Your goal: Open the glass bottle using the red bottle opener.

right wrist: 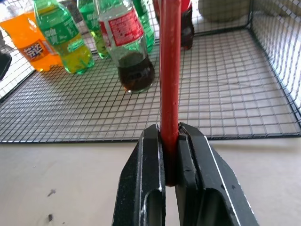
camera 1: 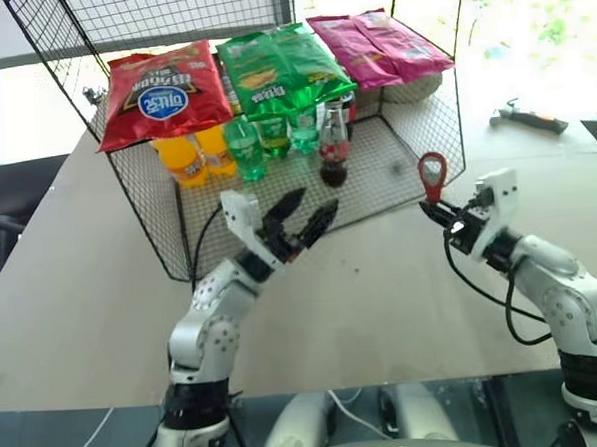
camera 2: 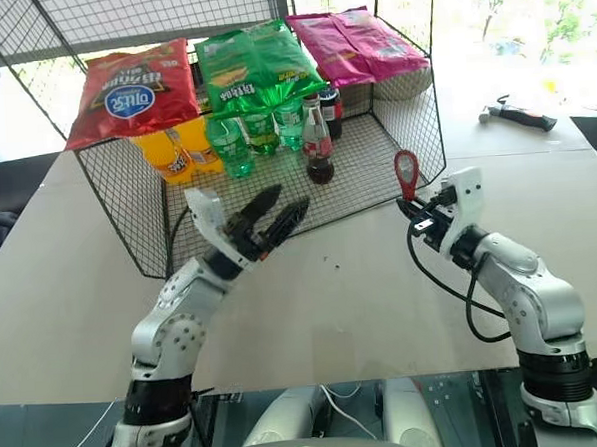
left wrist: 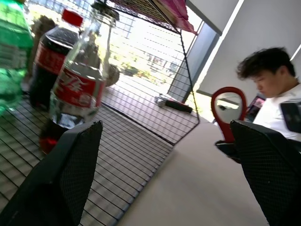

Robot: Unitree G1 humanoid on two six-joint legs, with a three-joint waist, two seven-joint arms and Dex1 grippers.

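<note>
Three big snack bags, red (camera 1: 163, 92), green (camera 1: 280, 66) and pink (camera 1: 374, 44), lie on top of one black wire basket (camera 1: 396, 173). Inside stand green plastic bottles (camera 1: 244, 146), orange ones (camera 1: 180, 158), and one small clear glass bottle (camera 1: 332, 142) with dark drink, standing free. Left gripper (camera 1: 306, 215) gapes wide near it. Right gripper (camera 1: 436, 214) pinches one flat red bottle opener (camera 1: 432, 174) upright.

red chip bag (camera 1: 164, 93): round blue logo, letters too small to read | green chip bag (camera 1: 280, 67): print not readable | glass bottle (right wrist: 126, 44): red label, white script, not readable | orange bottle (right wrist: 32, 44): blue label, unreadable characters
</note>
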